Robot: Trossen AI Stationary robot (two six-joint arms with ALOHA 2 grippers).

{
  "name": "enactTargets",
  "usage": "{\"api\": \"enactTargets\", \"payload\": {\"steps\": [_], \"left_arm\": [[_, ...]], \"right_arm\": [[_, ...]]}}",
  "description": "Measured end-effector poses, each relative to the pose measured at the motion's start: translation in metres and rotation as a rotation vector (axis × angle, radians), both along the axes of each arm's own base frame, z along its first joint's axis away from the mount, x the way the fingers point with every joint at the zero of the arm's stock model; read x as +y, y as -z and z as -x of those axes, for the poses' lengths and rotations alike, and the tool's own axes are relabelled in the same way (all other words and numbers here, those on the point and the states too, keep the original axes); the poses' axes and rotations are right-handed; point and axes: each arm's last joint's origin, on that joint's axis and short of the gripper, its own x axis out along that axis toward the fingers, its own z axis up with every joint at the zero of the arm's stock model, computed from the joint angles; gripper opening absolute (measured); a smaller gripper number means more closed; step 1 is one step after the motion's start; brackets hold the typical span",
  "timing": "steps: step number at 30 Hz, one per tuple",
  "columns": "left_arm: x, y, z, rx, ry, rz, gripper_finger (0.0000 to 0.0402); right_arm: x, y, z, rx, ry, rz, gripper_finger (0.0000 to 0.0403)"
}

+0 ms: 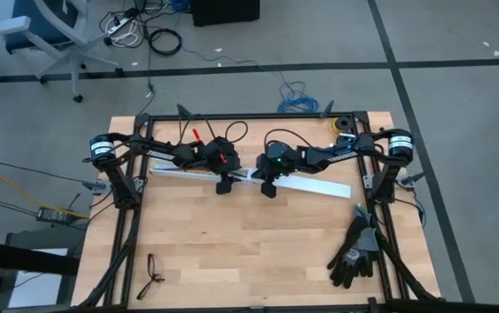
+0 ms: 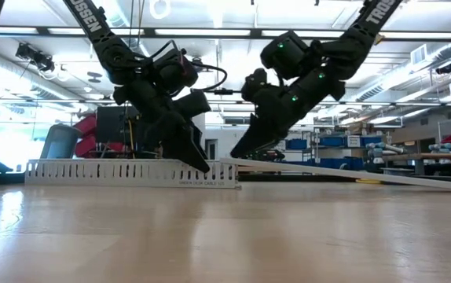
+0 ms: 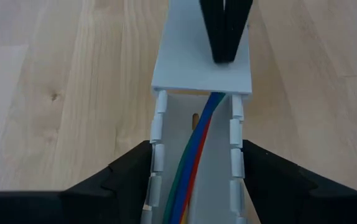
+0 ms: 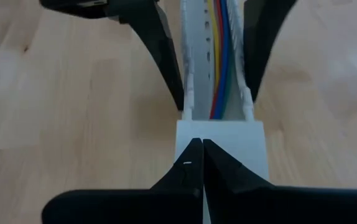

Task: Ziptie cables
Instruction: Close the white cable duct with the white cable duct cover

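Note:
A white slotted duct [image 1: 180,172] lies on the wooden table, and coloured wires, blue, red, green and yellow [image 3: 197,155], run along inside it [image 4: 221,56]. A flat white cover strip [image 1: 319,186] rests with one end on the duct's open top [image 3: 202,62]; its other end runs off toward the table's right. My left gripper [image 1: 224,184] straddles the duct just short of the cover's end. My right gripper [image 1: 269,187] is shut and stands on the cover. No ziptie shows in any view. My left gripper [image 3: 197,152] comes slanting down from the table's left and takes the duct across its width. One finger [image 3: 129,180] lies against each outer slotted wall [image 3: 158,149], close to the cover's end. The duct stays flat on the table. My right gripper [image 4: 202,146] comes slanting down from the table's right. Its shut fingertips [image 3: 223,37] stand on the top face of the cover [image 4: 228,149], near the end that lies on the duct. That end sits over the duct walls; the rest of the cover slopes away to the table.
A pair of black gloves [image 1: 354,252] lies near the table's right near corner. A small black object [image 1: 151,276] lies near the left near corner, and a yellow-and-black roll [image 1: 343,126] sits at the far right. The black frame [image 1: 232,116] rims the table.

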Motion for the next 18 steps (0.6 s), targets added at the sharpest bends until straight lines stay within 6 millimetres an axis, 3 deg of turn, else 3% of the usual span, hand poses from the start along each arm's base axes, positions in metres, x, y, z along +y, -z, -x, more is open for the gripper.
{"api": "enactTargets", "payload": {"steps": [6, 18], "left_arm": [[0.0, 0.0, 0.0, 0.004, 0.001, 0.002, 0.0241], [0.0, 0.001, 0.001, 0.009, 0.001, 0.004, 0.0241]], "right_arm": [[-0.004, 0.0, -0.014, -0.007, -0.021, -0.002, 0.0], [-0.004, -0.003, -0.015, -0.006, -0.03, 0.012, 0.0]]}}
